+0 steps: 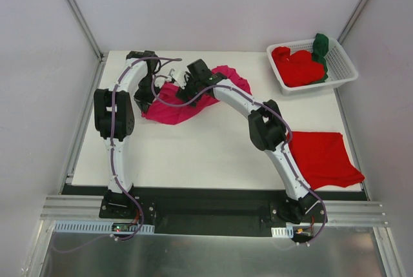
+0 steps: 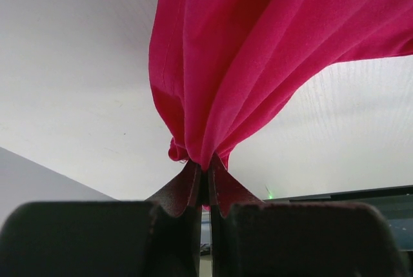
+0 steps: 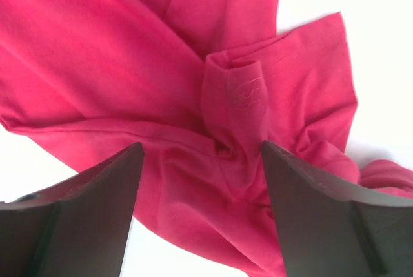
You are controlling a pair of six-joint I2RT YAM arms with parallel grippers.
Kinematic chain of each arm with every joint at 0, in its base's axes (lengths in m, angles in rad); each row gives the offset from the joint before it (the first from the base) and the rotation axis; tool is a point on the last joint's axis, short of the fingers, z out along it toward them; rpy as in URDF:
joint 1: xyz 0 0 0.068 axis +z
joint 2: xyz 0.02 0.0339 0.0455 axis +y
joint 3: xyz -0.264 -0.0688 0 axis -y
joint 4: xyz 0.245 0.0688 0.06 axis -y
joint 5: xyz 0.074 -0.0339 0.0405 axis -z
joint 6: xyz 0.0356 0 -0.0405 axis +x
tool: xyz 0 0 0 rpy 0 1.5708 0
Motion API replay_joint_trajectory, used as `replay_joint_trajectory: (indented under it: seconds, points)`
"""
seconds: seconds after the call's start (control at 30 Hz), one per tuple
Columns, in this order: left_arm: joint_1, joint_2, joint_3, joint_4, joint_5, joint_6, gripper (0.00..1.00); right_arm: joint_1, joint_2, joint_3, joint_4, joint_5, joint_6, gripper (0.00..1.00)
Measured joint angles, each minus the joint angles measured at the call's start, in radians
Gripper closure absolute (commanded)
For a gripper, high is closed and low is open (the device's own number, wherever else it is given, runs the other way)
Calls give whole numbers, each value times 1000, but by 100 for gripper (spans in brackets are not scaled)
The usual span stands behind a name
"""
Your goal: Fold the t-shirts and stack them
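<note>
A magenta-pink t-shirt (image 1: 187, 99) lies crumpled at the back middle of the table. My left gripper (image 2: 206, 167) is shut on a bunched edge of that shirt (image 2: 258, 51), which hangs from the pinch. In the top view the left gripper (image 1: 143, 96) sits at the shirt's left end. My right gripper (image 3: 201, 151) is open right over the shirt's rumpled cloth (image 3: 232, 96), one finger on each side of a fold. In the top view the right gripper (image 1: 187, 82) is above the shirt's middle. A folded bright red t-shirt (image 1: 326, 157) lies flat at the right front.
A white slotted basket (image 1: 345, 64) at the back right corner holds red t-shirts (image 1: 297, 67) and a dark green one (image 1: 321, 46). Both arms reach toward the back of the white table (image 1: 193, 154), the right arm crossing diagonally.
</note>
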Motion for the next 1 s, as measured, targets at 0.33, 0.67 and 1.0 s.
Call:
replay_joint_trajectory:
  seconds: [0.33, 0.67, 1.0]
  points:
    - [0, 0, 0, -1, 0, 0, 100, -6, 2, -18, -11, 0, -6, 97]
    - [-6, 0, 0, -3, -1, 0, 100, -47, -164, -160, -80, 35, -25, 98]
    - [-6, 1, 5, -5, -5, 1, 100, -118, -616, -246, -160, 126, -80, 97]
